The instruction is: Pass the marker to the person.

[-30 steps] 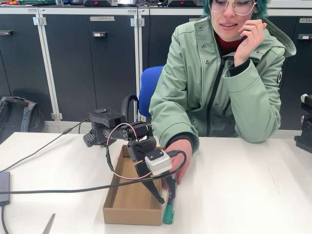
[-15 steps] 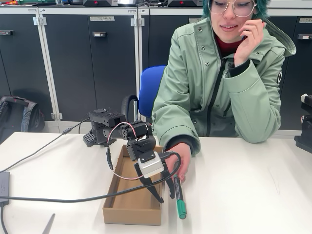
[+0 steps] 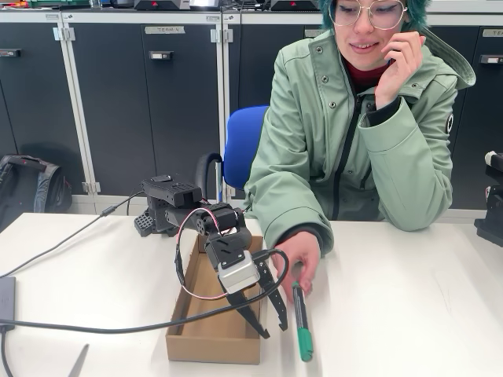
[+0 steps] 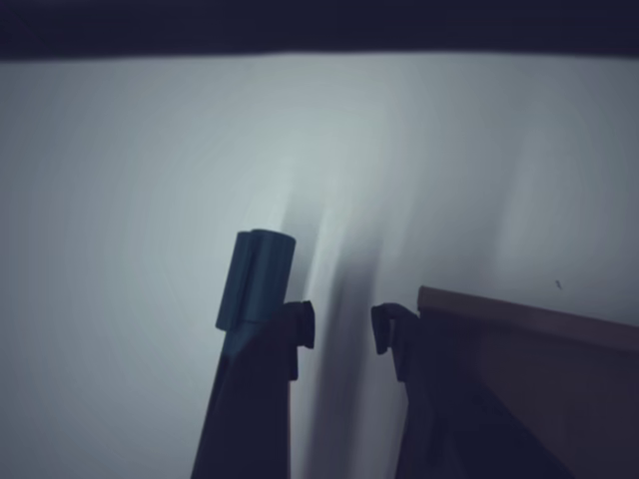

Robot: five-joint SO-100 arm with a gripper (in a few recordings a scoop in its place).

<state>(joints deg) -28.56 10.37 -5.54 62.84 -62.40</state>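
My hand [image 3: 269, 323] spread and empty above the bench [image 3: 393, 314], marker [image 3: 301, 320] just right of it, held by the person [image 3: 354, 133].

Box [image 3: 206, 334] beside tool [image 3: 272, 323]; table [image 3: 409, 298] seemingly open

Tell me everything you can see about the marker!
The marker is a thick pen with a black barrel and a green cap at the end nearest the camera. In the fixed view it lies on the white table, just right of the cardboard box. The person's hand touches its far end. The gripper stands open beside it, not holding it.
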